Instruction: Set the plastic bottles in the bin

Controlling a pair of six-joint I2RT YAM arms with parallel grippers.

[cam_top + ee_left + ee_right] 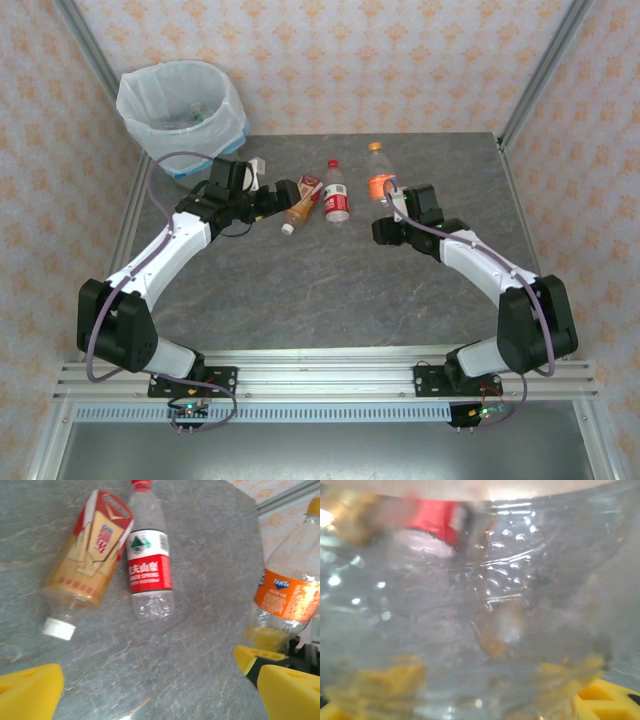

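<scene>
Two plastic bottles lie on the table: a brown one with a red-and-gold label (300, 205) (90, 560) and a clear one with a red label (336, 195) (148, 565). My left gripper (285, 198) (160, 695) stands open just short of them, with only bare table between its yellow fingers (30, 690). A clear bottle with an orange label (379, 180) (287, 595) is held in the air, lying over with its cap toward the back. My right gripper (387, 203) (480, 690) is shut on its lower part, and the bottle's wall (485, 605) sits close against that camera. The bin (180, 105) stands at the back left.
The bin's white bag holds at least one bottle (195, 115). It sits beyond the table's far left corner, behind my left arm. Metal frame posts (535, 70) and patterned walls close the sides. Bare grey marble table (330, 290) lies between the two arms.
</scene>
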